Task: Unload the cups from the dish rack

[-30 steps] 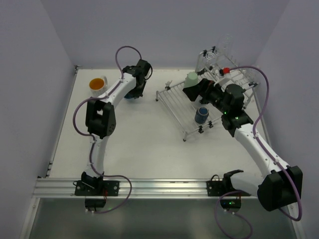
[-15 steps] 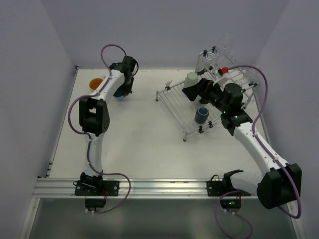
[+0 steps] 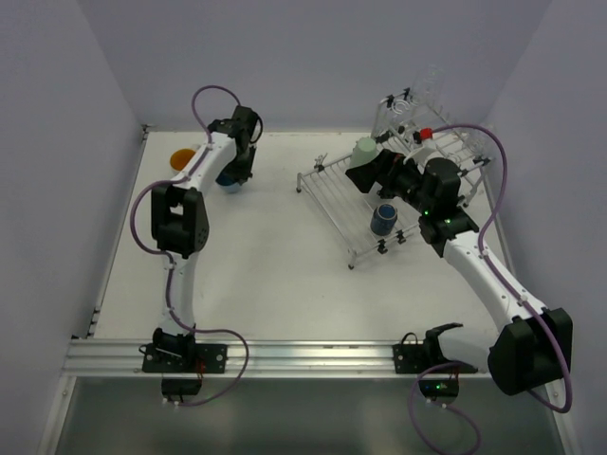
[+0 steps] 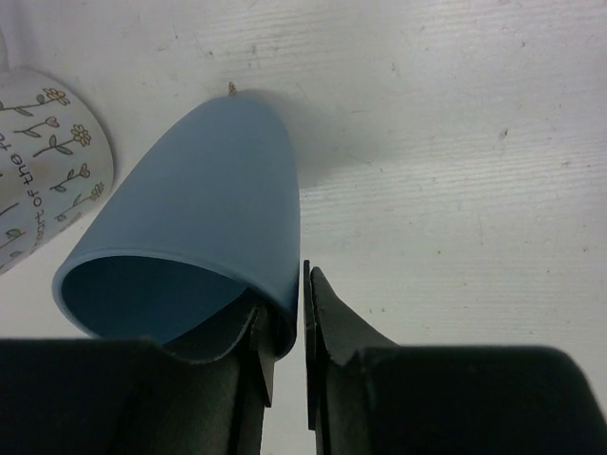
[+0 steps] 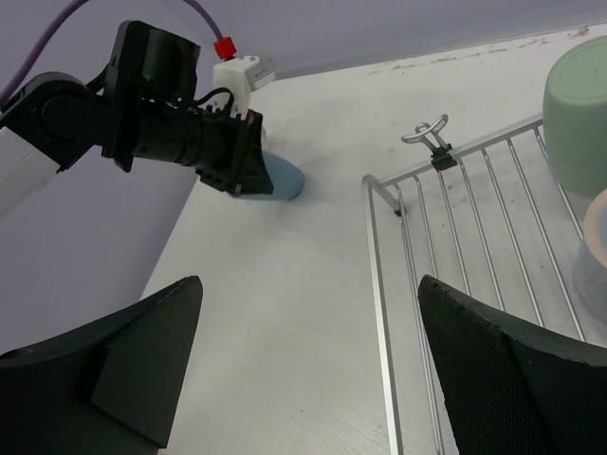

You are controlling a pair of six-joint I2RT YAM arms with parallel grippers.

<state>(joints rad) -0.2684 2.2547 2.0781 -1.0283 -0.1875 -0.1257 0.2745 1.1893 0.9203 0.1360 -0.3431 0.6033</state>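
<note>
Blue first: the light blue cup [image 4: 209,218] is being let go by my left claw [image 4: 283,332], rim wall between one finger inside and one outside. It stands on its base on the desk [image 4: 455,142]. Position is 10 o'clock on the top view, with the flowered mug [image 4: 43,161] just beside at its 9. Judged reason: group the unloaded cups. My right claw [image 5: 313,313] is released and empty over the dish rack [image 5: 455,246], with the pale green cup [image 5: 577,114] at 2 o'clock, the likely next pick.
</note>
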